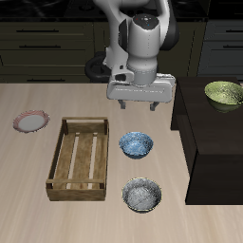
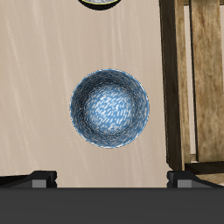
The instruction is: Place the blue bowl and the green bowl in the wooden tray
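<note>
The blue bowl (image 1: 136, 144) stands on the table beside the wooden tray (image 1: 81, 158), its blue and white patterned inside facing up. My gripper (image 1: 140, 107) hangs above it, a little farther back, open and empty. In the wrist view the blue bowl (image 2: 109, 109) lies ahead of my spread fingertips (image 2: 42, 179), with the tray's wall (image 2: 171, 87) close beside it. The green bowl (image 1: 225, 93) sits on a dark raised counter (image 1: 214, 142) at the table's side, away from the tray. The tray holds nothing.
A grey-white speckled bowl (image 1: 141, 195) stands near the table's front edge, just in front of the blue bowl; its rim shows in the wrist view (image 2: 98, 3). A small pink plate (image 1: 30, 121) lies beside the tray, on the side away from the bowls.
</note>
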Robot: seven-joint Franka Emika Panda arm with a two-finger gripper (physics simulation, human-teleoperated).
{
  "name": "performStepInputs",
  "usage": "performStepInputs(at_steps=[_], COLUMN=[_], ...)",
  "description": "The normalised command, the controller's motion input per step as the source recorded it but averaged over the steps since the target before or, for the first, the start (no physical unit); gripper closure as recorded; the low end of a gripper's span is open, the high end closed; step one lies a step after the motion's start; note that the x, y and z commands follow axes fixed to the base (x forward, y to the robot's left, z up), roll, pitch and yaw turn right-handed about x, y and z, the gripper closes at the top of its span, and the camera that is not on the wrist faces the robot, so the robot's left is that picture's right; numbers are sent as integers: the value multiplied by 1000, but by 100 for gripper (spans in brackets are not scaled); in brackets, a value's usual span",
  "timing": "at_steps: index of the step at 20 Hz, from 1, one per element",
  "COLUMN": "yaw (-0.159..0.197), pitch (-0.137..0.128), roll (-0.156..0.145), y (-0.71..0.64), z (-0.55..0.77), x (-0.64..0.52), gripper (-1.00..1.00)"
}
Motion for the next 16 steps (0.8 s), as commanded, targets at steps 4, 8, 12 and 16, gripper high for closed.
performStepInputs(at_steps=[4, 8, 12, 16], yaw=[-3, 12, 7, 0], pitch=[-55, -29, -17, 0], roll=[67, 5, -5, -7], y=[-24, -54, -56, -56], z=[-4, -124, -271, -208], x=[47, 73, 82, 104], gripper=[-100, -100, -100, -100])
